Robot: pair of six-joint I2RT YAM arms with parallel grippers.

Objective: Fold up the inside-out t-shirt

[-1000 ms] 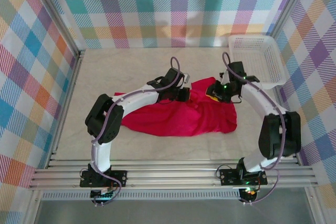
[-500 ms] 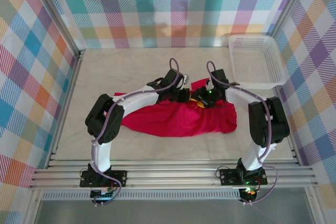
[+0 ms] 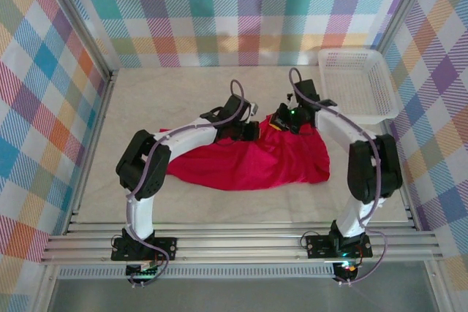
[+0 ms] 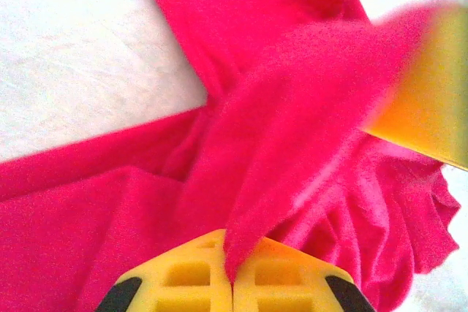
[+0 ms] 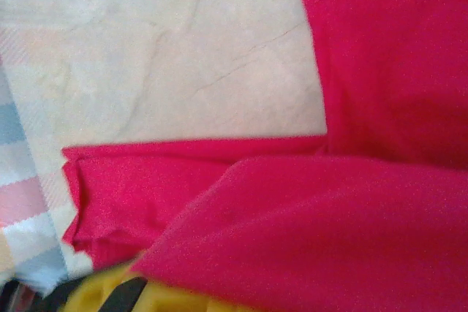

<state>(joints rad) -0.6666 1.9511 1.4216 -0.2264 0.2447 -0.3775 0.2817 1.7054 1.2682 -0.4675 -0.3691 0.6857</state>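
- The white basket [image 3: 349, 51] sits right of your right gripper [image 3: 281, 123], well apart.
- It and your left gripper [image 3: 252, 131] clamp the red t-shirt [image 3: 248, 162] spread beneath them.
- Earlier the right one stood nearer the basket.

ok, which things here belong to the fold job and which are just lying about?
Job: red t-shirt; left hand and right hand, both shut on it.
Lying about: white mesh basket, far right corner of the table.
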